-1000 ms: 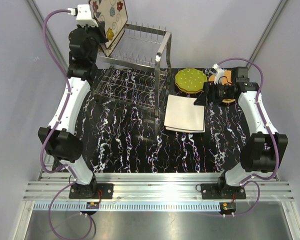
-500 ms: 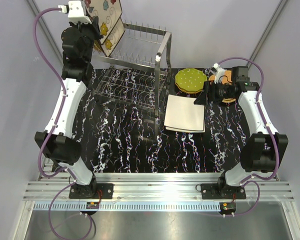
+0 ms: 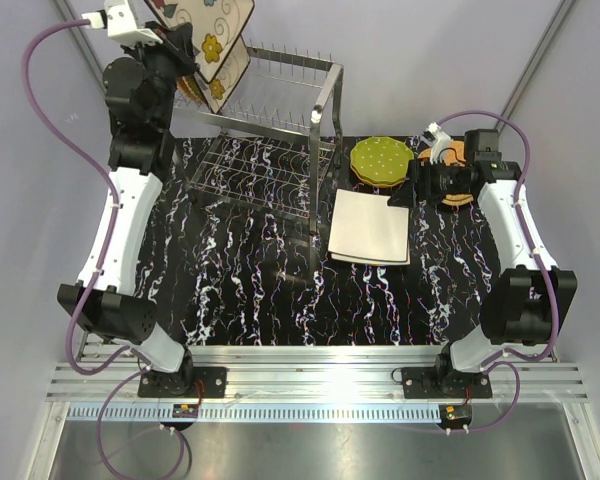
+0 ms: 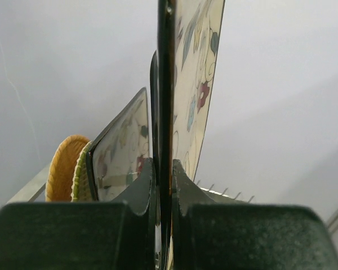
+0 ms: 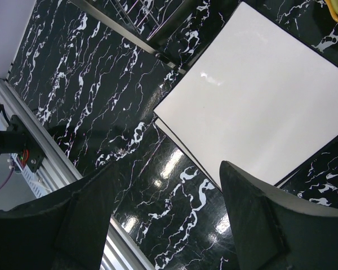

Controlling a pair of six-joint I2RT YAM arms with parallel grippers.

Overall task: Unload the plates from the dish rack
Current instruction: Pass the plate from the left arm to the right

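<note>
1. Across the far left of the black marbled counter (image 3: 240, 280) stands the steel dish rack (image 3: 280, 125).
2. Right of the rack, a stack of square cream plates (image 3: 370, 228) lies flat, blank side up.
3. High above the rack's far left corner, the left tool (image 3: 183, 42) is clenched on the edge of a flowered plate (image 3: 220, 25), held upright.
4. Below it, a second flowered plate (image 3: 228, 78) leans in the top tier. The left wrist view shows a green round plate (image 4: 80, 174) and a wicker round plate (image 4: 61, 169) beside it.
5. Beyond the stack lies a green dotted plate (image 3: 382, 158), with an orange wicker plate (image 3: 457, 201) to its right, partly hidden.
6. The right tool (image 5: 170, 169) hovers released, fingers spread, over the stack's far right corner.
</note>
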